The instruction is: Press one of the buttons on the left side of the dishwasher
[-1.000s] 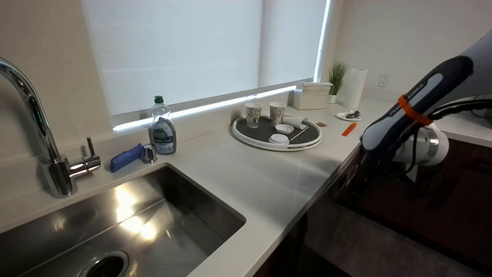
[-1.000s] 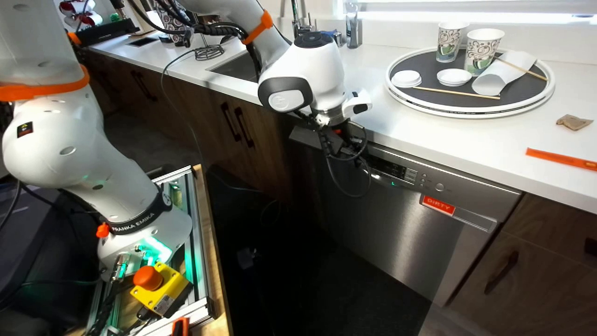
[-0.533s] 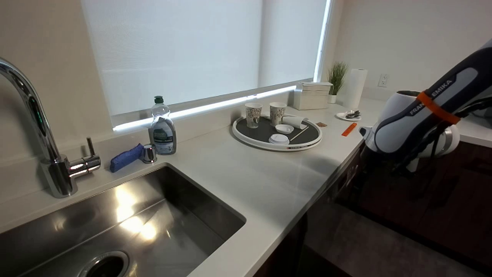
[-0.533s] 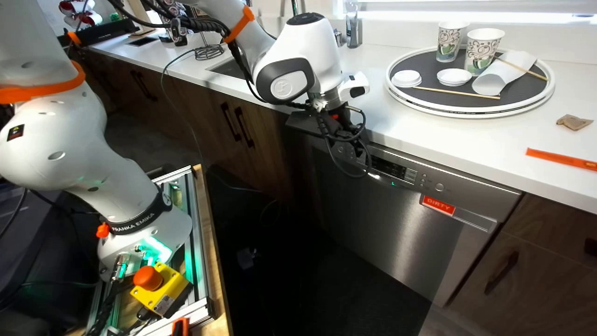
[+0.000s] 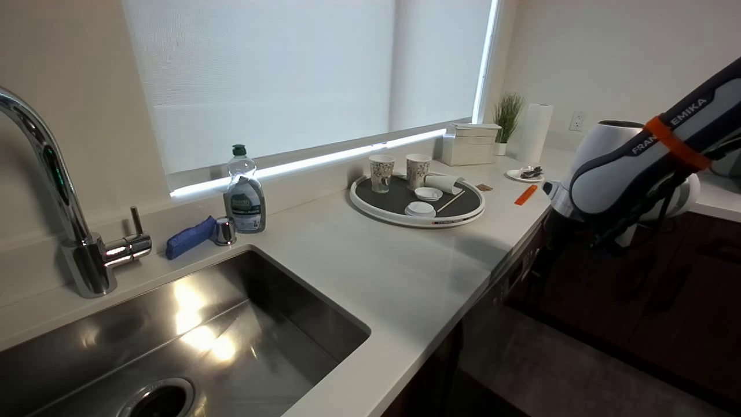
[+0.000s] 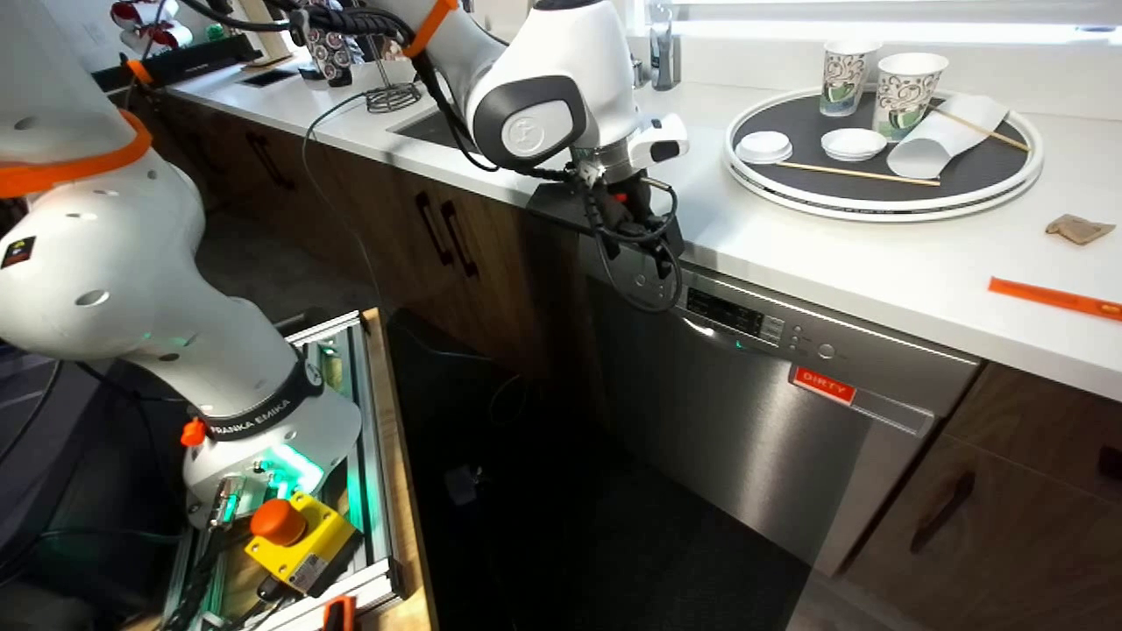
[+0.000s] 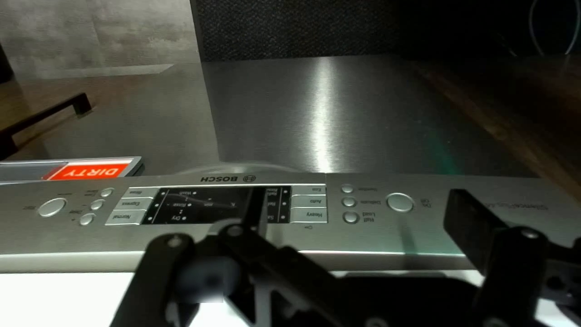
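Note:
The dishwasher (image 6: 719, 412) is a steel-fronted unit under the counter. Its control panel (image 6: 868, 346) runs along the top edge. In the wrist view the panel (image 7: 363, 238) stands upside down. There a round on/off button (image 7: 400, 202), several small round buttons (image 7: 349, 202) and the Eco, Auto and Heavy buttons (image 7: 309, 201) show between the fingers. My gripper (image 7: 358, 204) is open and empty, its fingers above the panel's left part, apparently apart from it. In an exterior view the gripper (image 6: 638, 257) hangs by the counter edge, over the panel's left end.
The countertop (image 6: 771, 237) edge overhangs the panel. A round tray (image 6: 815, 209) with cups and lids stands on it. An orange ruler (image 6: 1052, 299) lies to the right. A red DIRTY label (image 6: 824, 386) is on the door. A sink (image 5: 231, 324) lies along the counter.
My gripper has moved up and back from the panel and slightly left in an exterior view. More of the panel's left part shows. The forearm has shifted right in the sink-side view.

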Available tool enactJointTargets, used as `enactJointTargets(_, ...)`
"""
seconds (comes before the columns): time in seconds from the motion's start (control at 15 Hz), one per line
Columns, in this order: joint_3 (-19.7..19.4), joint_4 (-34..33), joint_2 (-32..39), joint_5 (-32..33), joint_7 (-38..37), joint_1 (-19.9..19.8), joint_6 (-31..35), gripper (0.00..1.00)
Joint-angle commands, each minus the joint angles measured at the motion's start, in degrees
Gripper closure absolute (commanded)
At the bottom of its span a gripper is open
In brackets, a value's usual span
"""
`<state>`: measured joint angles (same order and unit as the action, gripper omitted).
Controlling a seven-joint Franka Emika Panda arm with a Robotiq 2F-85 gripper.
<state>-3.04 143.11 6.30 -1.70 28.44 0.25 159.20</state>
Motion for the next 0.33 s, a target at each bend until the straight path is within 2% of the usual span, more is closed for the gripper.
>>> enactJointTargets(0.0,1.62,0.01,-0.33,0.60,-0.76,-1.60,-0.51,0.00)
enactJointTargets(0.27,1.90,-0.11,-0.45,0.55,-0.75,-1.84,-0.64,0.00)
